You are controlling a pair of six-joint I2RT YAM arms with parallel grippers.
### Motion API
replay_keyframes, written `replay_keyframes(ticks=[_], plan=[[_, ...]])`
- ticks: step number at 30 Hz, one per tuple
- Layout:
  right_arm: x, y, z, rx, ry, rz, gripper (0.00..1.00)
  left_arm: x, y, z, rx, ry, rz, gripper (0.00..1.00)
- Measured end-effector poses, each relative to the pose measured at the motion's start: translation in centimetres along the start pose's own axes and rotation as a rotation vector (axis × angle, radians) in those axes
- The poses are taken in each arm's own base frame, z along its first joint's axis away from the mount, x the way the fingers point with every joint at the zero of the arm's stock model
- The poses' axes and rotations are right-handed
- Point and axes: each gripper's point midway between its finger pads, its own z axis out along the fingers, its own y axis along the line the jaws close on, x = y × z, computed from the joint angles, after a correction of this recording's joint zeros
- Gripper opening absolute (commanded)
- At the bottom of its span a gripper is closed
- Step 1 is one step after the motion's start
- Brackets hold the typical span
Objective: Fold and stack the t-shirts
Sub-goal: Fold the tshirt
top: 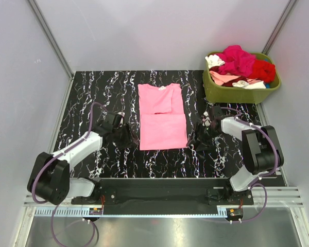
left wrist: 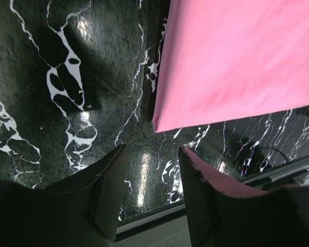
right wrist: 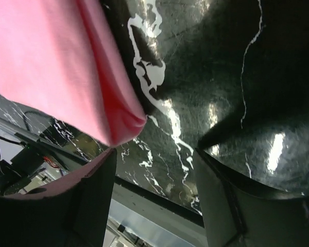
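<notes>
Top external view showed a medium pink short-sleeved cloth t-shirt (top: 162, 123) lying flat in the middle of the black white-veined marble-patterned table (top: 92, 98), with its collar toward 12 o'clock. Its sides looked already turned inward, so the outline was a narrow rectangle, and a crease crossed it near the middle. I judged the fold as partly done, with at least one more fold needed to make a compact packet. The left gripper (top: 124, 138) stood low at about 8 o'clock from the shirt, just beside its near corner. In the left wrist view its jaws were apart with only bare table between them, and the pink corner (left wrist: 242, 62) lay just beyond the fingertips. The right gripper (top: 198, 140) stood at about 4 o'clock from the shirt. In the right wrist view it was also spread wide and empty, with the rounded folded edge of the shirt (right wrist: 46, 62) beside one finger. At about 2 o'clock, the olive-green rectangular plastic tub (top: 216, 92) held a heap of crumpled cloth t-shirts in magenta, red, pale pink and white (top: 239, 62), all unfolded. No stack was visible on the table, so most of the task seemed to be left.
</notes>
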Motion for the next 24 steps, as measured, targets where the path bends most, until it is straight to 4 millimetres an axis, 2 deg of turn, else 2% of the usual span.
replay_keyframes(ticks=[3,12,16,22,24], plan=[[0.1,0.1,0.9,-0.031,0.019,0.013,0.67,0.5,0.0,0.1,0.011,-0.006,-0.006,0.49],[-1.3,1.4,1.6,-0.112,-0.014,-0.017,0.63,0.9,-0.9,0.1,0.049,-0.045,-0.001,0.48],[-1.6,1.5,2.0,-0.114,-0.008,-0.008,0.49,1.2,-1.1,0.4,0.052,-0.044,-0.001,0.46],[-1.8,1.1,2.6,-0.103,-0.004,0.004,0.12,2.2,-2.0,1.1,0.07,-0.041,0.016,0.42],[-1.8,1.0,2.7,-0.101,-0.004,0.006,0.07,2.9,-1.9,1.6,0.073,-0.03,0.016,0.41]])
